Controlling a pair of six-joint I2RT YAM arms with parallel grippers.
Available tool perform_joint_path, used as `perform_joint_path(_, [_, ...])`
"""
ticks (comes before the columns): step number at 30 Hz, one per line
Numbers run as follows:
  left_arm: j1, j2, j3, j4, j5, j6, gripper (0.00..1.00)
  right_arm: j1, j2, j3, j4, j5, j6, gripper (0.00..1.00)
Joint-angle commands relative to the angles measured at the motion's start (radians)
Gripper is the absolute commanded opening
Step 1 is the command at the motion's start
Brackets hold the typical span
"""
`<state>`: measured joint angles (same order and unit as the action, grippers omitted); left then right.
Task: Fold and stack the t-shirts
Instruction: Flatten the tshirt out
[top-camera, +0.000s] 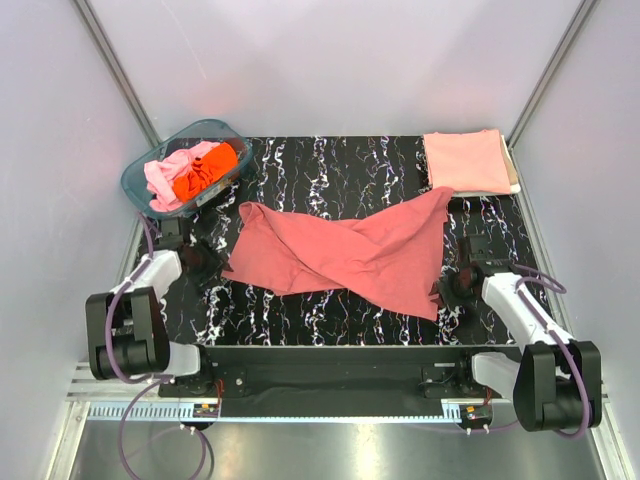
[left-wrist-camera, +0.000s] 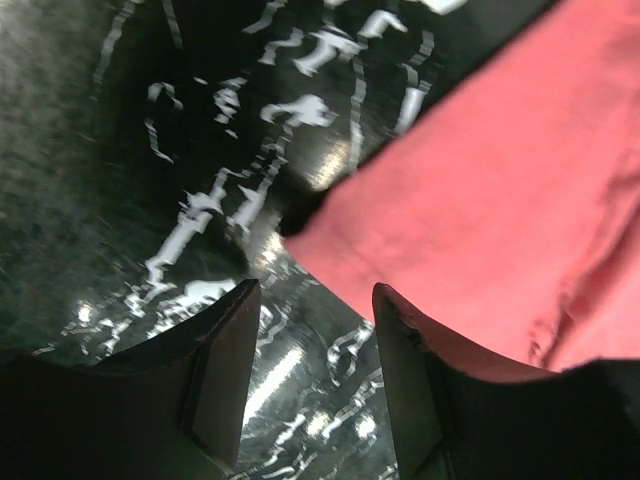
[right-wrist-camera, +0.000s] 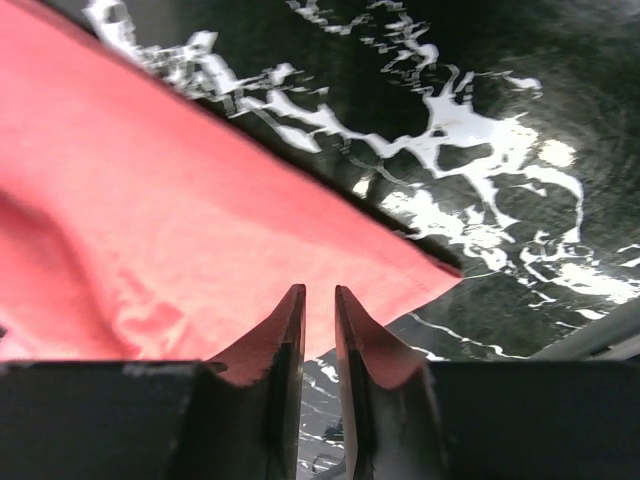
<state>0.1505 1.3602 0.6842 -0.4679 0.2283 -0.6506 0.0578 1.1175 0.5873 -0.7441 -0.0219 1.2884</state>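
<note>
The brick-red tee (top-camera: 340, 250) lies mid-table, and it's not flat: there's a twist through the middle, so it looks like a bow tie. The left gripper (left-wrist-camera: 315, 330) sits at its left corner, spread wide with nothing in it, one finger over the cloth edge and the other over bare table (top-camera: 330, 170). The right gripper (right-wrist-camera: 318, 310) is at the right hem, pinched almost together. I can't tell if any cloth is actually caught in there.

My worry is that if both pull outward with only one side really holding, the tee just drags sideways and the twist stays in. Grab a single layer at that corner and the fold comes out lopsided too.

Further out, a folded salmon-pink tee (top-camera: 465, 160) waits at the far right corner, so a sloppy swing could knock it. A pink tee (top-camera: 160, 180) and an orange tee (top-camera: 205, 172) sit in the tub (top-camera: 133, 185) far left.
</note>
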Motion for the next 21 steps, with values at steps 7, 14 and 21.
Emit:
perform_joint_path(7, [-0.003, 0.125, 0.028, 0.097, -0.122, -0.037, 0.51, 0.0, -0.084, 0.029, -0.009, -0.004, 0.003, 0.27])
perform_joint_path(14, [-0.02, 0.139, 0.032, 0.114, -0.112, -0.027, 0.23, 0.002, -0.073, 0.066, -0.05, -0.018, 0.0, 0.27])
perform_joint_path(21, [-0.035, 0.016, 0.081, 0.077, -0.043, -0.001, 0.0, 0.004, -0.071, 0.062, -0.179, -0.093, 0.052, 0.36])
